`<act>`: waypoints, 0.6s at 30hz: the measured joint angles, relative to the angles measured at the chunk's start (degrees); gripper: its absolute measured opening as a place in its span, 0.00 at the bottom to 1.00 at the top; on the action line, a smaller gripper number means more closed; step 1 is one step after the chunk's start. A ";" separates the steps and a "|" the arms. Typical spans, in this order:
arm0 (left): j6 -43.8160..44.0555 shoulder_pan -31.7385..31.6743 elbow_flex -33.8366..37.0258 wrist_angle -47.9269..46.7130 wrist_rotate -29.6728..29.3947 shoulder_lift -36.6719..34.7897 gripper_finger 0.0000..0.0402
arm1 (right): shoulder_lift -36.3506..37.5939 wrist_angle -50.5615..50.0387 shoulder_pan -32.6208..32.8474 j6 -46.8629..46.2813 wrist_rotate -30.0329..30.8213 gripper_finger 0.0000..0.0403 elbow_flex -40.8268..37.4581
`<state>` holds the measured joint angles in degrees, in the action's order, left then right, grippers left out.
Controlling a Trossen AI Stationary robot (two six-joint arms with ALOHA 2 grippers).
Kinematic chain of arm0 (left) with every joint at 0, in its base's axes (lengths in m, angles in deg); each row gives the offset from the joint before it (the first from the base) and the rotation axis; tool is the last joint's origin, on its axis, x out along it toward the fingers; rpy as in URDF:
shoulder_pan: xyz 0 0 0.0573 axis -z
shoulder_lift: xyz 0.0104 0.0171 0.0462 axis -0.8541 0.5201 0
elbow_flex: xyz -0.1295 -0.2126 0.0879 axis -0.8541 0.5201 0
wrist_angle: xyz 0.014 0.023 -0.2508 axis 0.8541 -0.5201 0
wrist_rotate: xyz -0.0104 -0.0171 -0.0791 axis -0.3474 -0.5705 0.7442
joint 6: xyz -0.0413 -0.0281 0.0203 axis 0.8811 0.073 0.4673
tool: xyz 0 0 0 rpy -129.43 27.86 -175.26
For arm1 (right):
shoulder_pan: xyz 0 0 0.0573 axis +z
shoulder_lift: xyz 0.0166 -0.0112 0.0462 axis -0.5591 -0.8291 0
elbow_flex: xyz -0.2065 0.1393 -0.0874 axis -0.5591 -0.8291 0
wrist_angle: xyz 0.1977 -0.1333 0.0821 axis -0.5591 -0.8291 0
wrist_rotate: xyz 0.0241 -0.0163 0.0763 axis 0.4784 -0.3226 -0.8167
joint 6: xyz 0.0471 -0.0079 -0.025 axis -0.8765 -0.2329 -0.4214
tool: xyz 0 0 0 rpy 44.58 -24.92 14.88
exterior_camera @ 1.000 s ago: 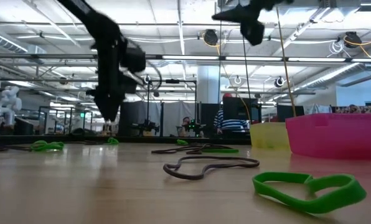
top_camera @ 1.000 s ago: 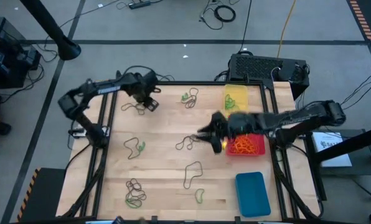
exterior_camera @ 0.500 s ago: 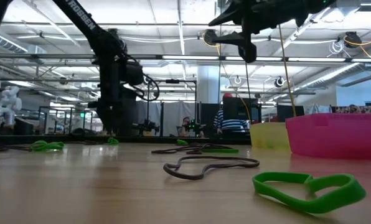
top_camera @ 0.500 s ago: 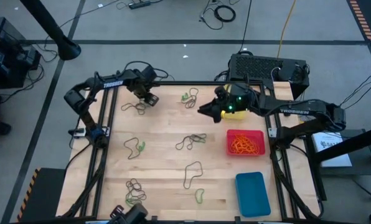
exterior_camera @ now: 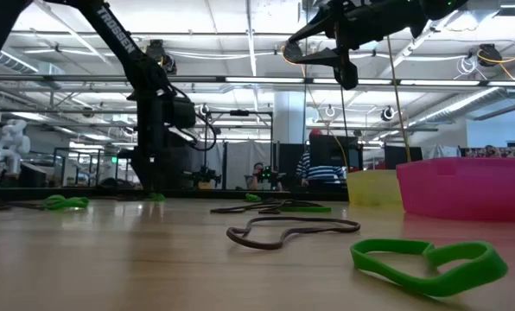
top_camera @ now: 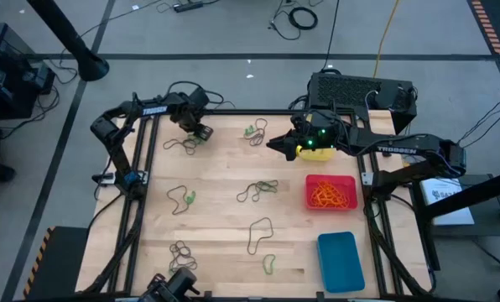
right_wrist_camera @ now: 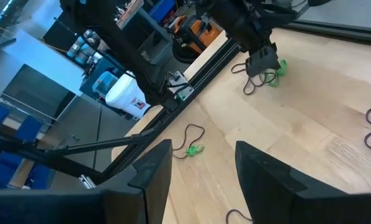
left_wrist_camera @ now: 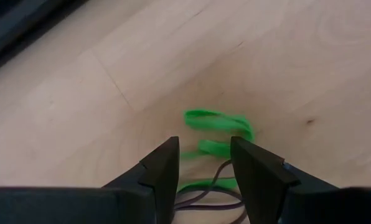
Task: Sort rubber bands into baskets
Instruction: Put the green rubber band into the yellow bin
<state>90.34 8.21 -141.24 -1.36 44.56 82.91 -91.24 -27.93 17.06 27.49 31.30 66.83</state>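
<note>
The left gripper [left_wrist_camera: 203,163] is held open and empty just over green rubber bands [left_wrist_camera: 218,124] near the table's [top_camera: 225,218] far-left corner, positioned for pickup; the right gripper [top_camera: 275,147], open and empty, hangs raised by the yellow basket [top_camera: 324,126].

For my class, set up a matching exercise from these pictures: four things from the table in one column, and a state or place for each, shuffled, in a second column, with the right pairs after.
Things
1. red basket
2. blue basket
3. left gripper
4. right gripper

States or places
A. low over a clump of green and dark rubber bands at the table's far left
B. holds orange rubber bands
C. raised beside the yellow basket, nothing between its fingers
D. no bands in it

Pairs: 1-B, 2-D, 3-A, 4-C
</note>
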 joint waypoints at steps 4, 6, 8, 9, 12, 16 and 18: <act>0.04 -0.12 0.02 -0.20 2.13 1.15 0.38 | 0.00 -0.08 0.04 0.07 -0.02 0.42 0.00; 0.06 -0.12 0.07 -0.17 2.29 1.32 0.38 | -0.02 -0.09 0.04 0.32 -0.02 0.42 0.00; 0.07 -0.12 0.09 0.22 2.34 1.32 0.38 | -0.02 -0.10 0.04 0.54 -0.02 0.42 0.00; 0.08 -0.12 0.09 0.39 2.35 1.32 0.38 | -0.02 -0.13 0.04 1.05 -0.02 0.42 0.00; 0.05 -0.12 0.09 0.35 2.75 1.32 0.38 | -0.02 -0.13 0.04 1.94 -0.02 0.42 0.00; 0.06 -0.12 0.09 0.50 2.79 1.32 0.37 | -0.02 -0.20 0.04 3.08 -0.02 0.42 0.00; 0.04 -0.12 0.09 0.74 2.81 1.32 0.34 | -0.02 -0.20 0.04 3.23 -0.04 0.42 0.00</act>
<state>90.38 8.09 -141.15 -0.62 47.37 84.22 -91.26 -28.13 17.11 30.73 31.25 66.83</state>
